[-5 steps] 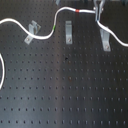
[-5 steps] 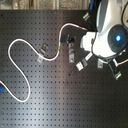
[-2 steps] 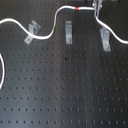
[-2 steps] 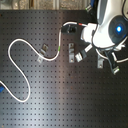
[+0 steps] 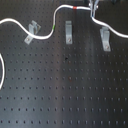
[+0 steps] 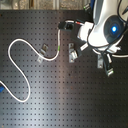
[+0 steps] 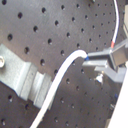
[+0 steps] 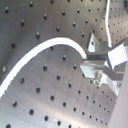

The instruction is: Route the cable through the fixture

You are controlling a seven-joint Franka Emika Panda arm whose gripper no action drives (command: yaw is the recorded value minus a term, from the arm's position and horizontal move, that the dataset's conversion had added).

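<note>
The white cable [image 5: 46,34] runs from the first exterior view's left across the left fixture clip [image 5: 31,33]. It carries a green band [image 5: 54,25], climbs to a red band [image 5: 75,8] and reaches my gripper [image 5: 93,6] at the far edge. My gripper is shut on the cable there. Past the gripper, the cable drops toward the first exterior view's right, close by the right clip [image 5: 104,38]. The middle clip [image 5: 68,33] stands apart from the cable. In the first wrist view the cable [image 7: 65,75] enters my gripper [image 7: 94,62] beside a grey clip [image 7: 20,75]. The second wrist view shows the same grip [image 8: 91,66].
The black perforated board [image 5: 65,90] carries everything. In the second exterior view the white arm [image 6: 102,32] with a blue light covers the gripper. The cable loops wide [image 6: 15,75] to a blue end [image 6: 2,90] at the second exterior view's left edge.
My gripper has carried the cable slightly toward the first exterior view's left, staying between the middle clip and the right clip. The red band has followed it.
</note>
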